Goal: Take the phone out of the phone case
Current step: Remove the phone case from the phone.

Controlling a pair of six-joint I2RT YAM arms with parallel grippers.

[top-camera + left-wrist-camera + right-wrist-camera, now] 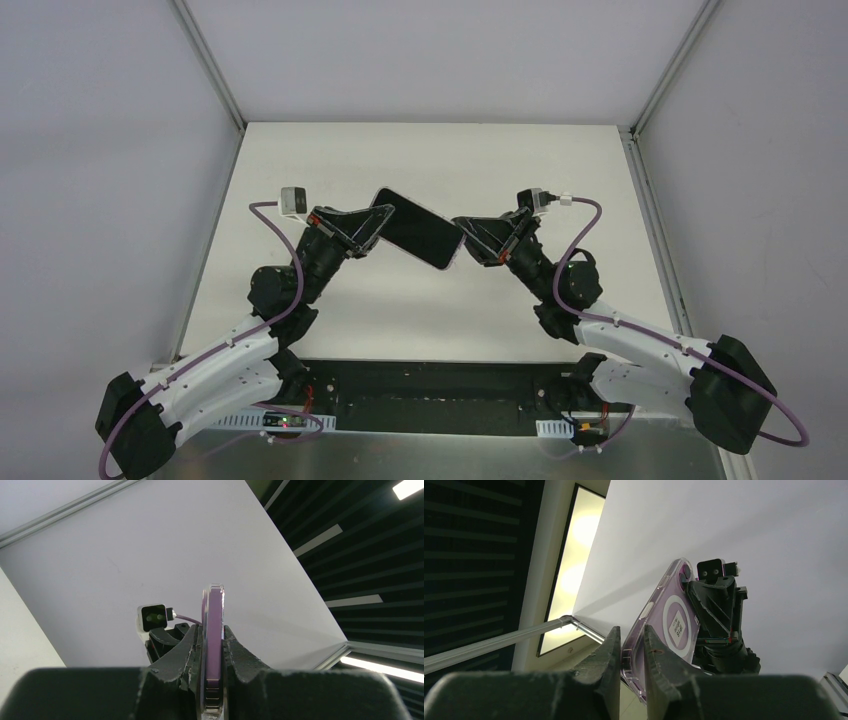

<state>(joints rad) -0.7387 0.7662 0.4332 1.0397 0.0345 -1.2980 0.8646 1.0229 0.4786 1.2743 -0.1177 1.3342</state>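
1. purple phone (418, 228), seated in its clear phone case (642, 625), hangs in the air above the white table (430, 150), stretched between my two arms with its dark screen facing up in the top view.
2. my left gripper (372, 224) is clamped tight on the phone's left end. in the left wrist view the cased phone stands edge-on, with one finger pressed against each face.
3. my right gripper (466, 242) is pinched onto the opposite end, near a corner. in the right wrist view the edge of the case runs up between my two fingers (611, 645).
4. through the transparent back i can see a white ring (676, 622) with a small label inside it on the purple body.
5. in the top view the phone lies slanted, its left end farther from my bases than its right end.
6. the case wraps the phone along every edge i can see.
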